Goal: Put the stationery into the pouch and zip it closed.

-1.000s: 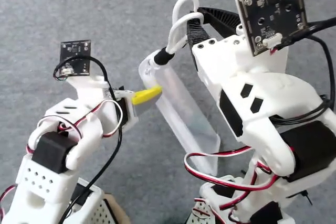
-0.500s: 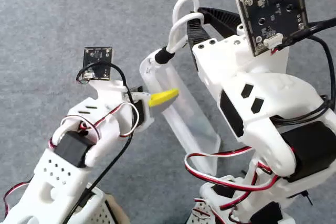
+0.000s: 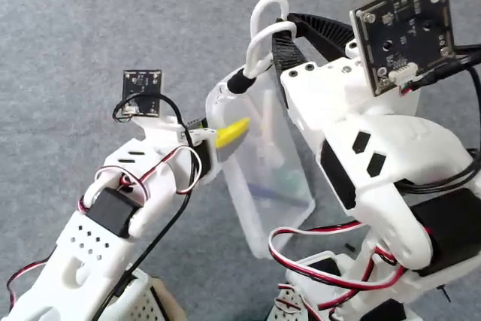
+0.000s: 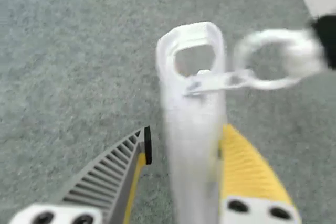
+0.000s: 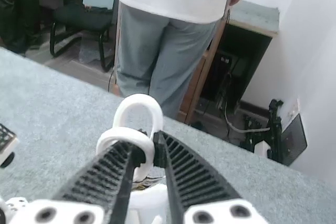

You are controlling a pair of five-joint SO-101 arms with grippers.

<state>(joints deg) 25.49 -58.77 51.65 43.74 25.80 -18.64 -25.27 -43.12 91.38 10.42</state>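
Light, floppy and slick by its look, the translucent soft-plastic pouch (image 3: 259,186) is held upright mid-view over the grey surface (image 3: 75,50), best gripped as now: right claw (image 5: 148,148) pinching its white loop pull (image 5: 126,136) at 12 o'clock, left claw (image 4: 187,137) spread astride its 9 o'clock edge.

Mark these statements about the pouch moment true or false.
1. The right gripper is shut on the white loop at the pouch's end. True.
2. The pouch lies untouched on the table. False: it stands between the fingers of the left gripper.
3. Coloured stationery shows inside the clear pouch. True.
4. The table is bare wood. False: its surface is grey and textured.
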